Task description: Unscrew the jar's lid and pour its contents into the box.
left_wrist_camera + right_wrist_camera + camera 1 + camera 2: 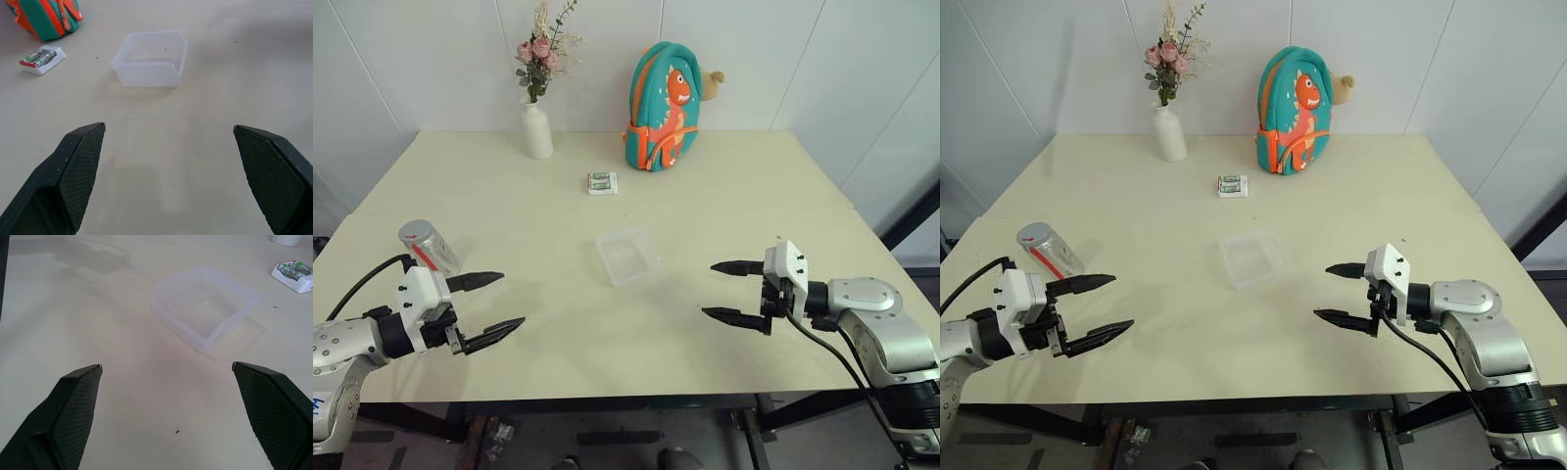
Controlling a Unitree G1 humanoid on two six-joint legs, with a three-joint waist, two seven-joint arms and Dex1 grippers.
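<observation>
Jar (429,246) stands upright beside my left gripper (494,305); I see both it and right gripper (724,291) spread wide, empty.

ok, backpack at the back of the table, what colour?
Teal backpack with orange trim and an orange dinosaur on it; clearest in the left eye view.

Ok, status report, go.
Left gripper and right gripper open, empty. Jar standing by left gripper, untouched. Box mid-table, path clear.
</observation>
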